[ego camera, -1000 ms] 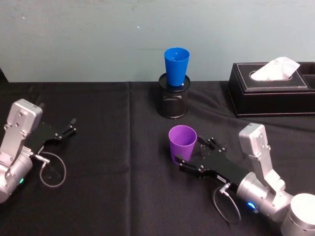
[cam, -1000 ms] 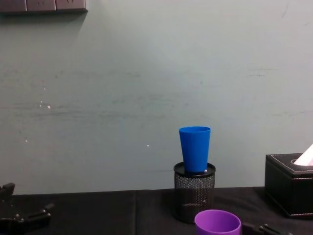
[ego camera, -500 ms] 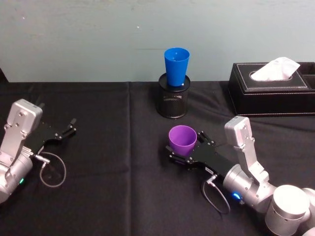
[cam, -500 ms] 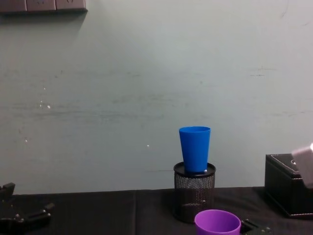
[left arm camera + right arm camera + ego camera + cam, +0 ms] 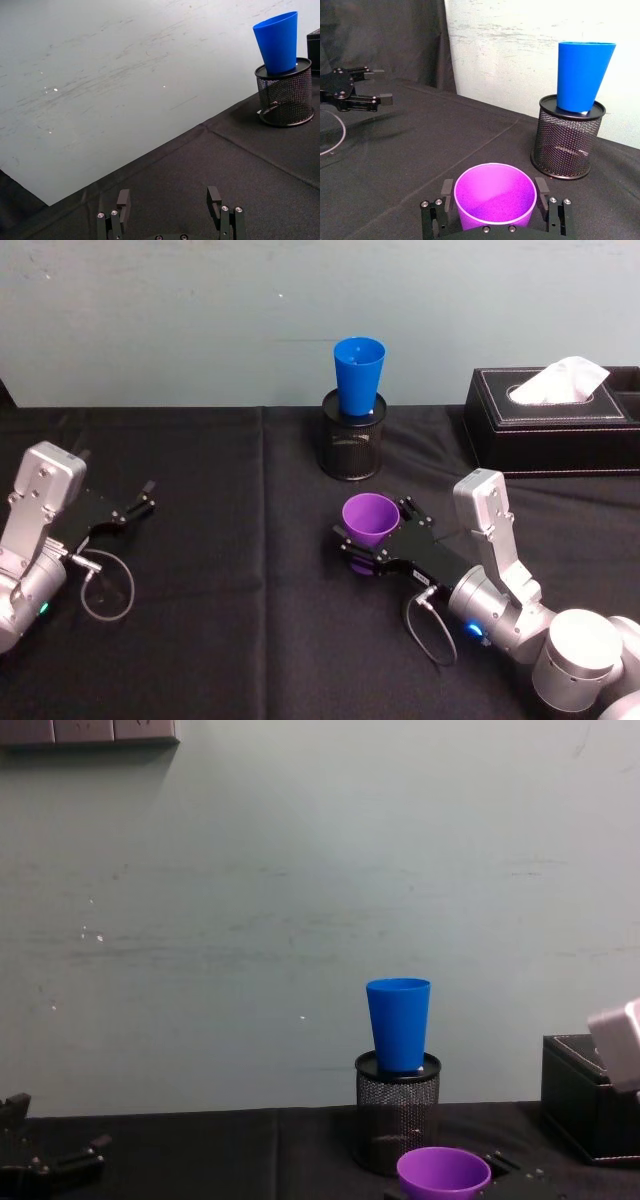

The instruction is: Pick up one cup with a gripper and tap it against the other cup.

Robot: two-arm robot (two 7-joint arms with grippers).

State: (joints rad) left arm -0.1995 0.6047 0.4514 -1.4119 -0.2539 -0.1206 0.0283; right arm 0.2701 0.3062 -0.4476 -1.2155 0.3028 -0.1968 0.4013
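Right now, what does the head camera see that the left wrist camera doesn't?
Head view, not left wrist: the purple cup sitting between the fingers of the open right hand, and the tissue box. Left wrist, not head: a close look from behind at the open left hand. Both: the blue cup standing on the mesh holder.

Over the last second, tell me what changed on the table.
The right end effector slid forward and leftward until its open fingers straddle the plain purple plastic tumbler, which stands on the black cloth, not lifted. The bright blue plastic tumbler on the black mesh pen holder, the black tissue box and the left end effector stayed put.
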